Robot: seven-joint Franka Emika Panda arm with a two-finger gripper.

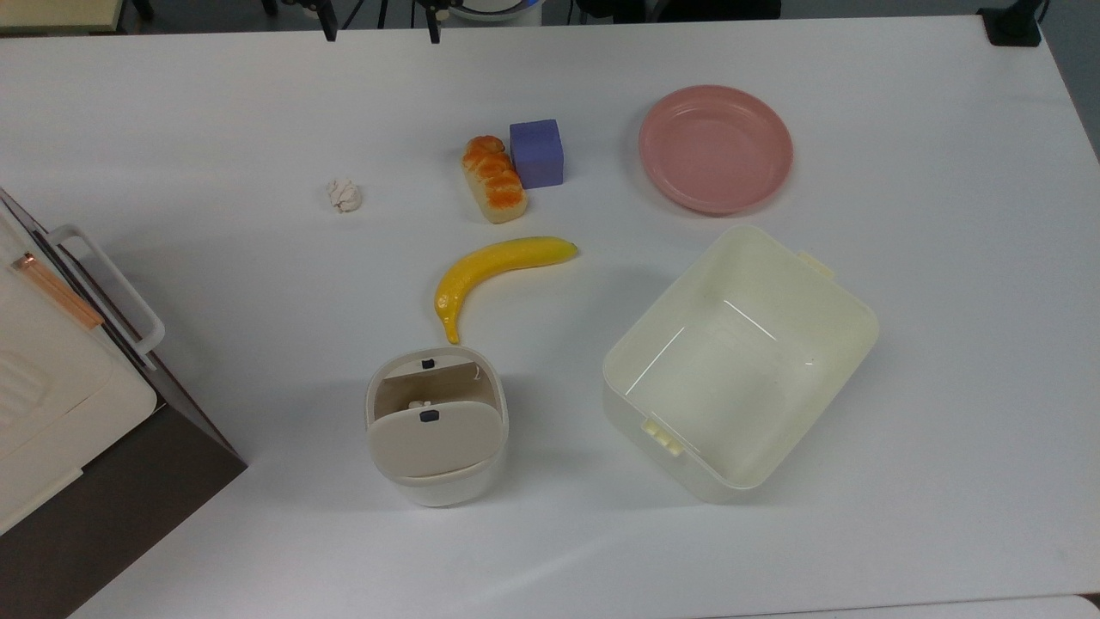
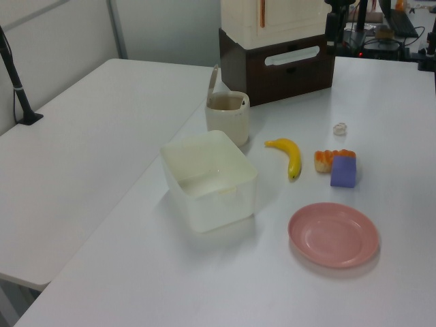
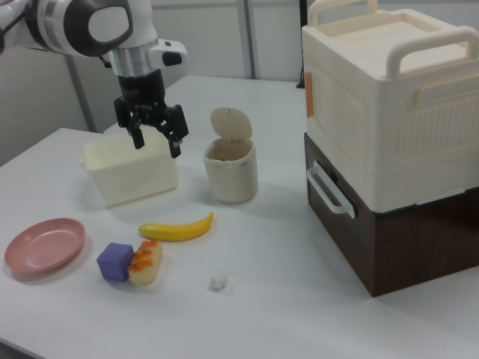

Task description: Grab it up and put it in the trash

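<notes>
The paper wad [image 1: 345, 195] lies alone on the bare white table [image 1: 902, 533], well apart from the trash bin [image 1: 436, 427]; in the top view it sits left of the bread loaf [image 1: 494, 179], and in the right view [image 3: 218, 282] it lies nearest the camera, right of the loaf [image 3: 145, 262]. A purple block [image 1: 537, 153] touches the loaf's side, and a banana [image 1: 493, 269] curves between them and the bin, its stem tip just beside the bin's rim. The bin's beige flap lid [image 3: 230, 123] stands tipped up in the right view, leaving the mouth uncovered. To the top view's right of the bin stands a cream rectangular tub [image 1: 741, 362], with a pink plate [image 1: 715, 148] beyond it. The gripper [image 3: 156, 140] hangs in the air in the right view, above and in front of the tub [image 3: 130, 173], its two dark fingers [image 3: 177, 138] spread apart and holding nothing. At the top view's left edge stands a cream container with handles [image 1: 51, 378] on a dark brown box [image 3: 389, 235]. The left view shows a second white table [image 2: 75, 157] alongside, with a dark clamp stand [image 2: 17, 88] on it, pale partition walls behind, and cables and equipment [image 2: 388, 27] past the far edge.
</notes>
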